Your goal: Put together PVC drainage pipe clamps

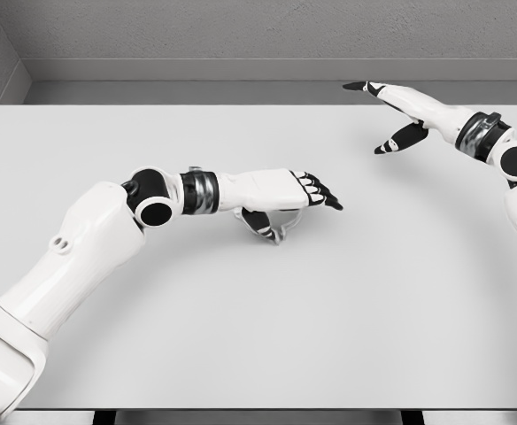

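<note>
- The only clamp-looking thing I can spot is a small pale, curved clamp piece [276,232] tucked right under the left hand [281,190], roughly mid-table and a bit left of centre. It's mostly hidden by the palm, so I can't say if it's one part or two already mated.
- Left hand is stretched flat over it, fingers pointing toward the right edge, with the thumb curled down underneath against the piece. Looks to me like a light pinch or a press-down hold, probably to keep the part from sliding on the smooth table [241,336]. Can't tell for sure if it's truly gripped or just pinned.
- Right hand [400,111] is way off near the far right corner, well apart from the clamp, fingers spread and relaxed, holding nothing. One finger points out toward the far edge, thumb hangs down.
- My guess: the right arm is parked out of the way while the left does the work.
- No pipe or any other clamp parts visible anywhere on the table.
</note>
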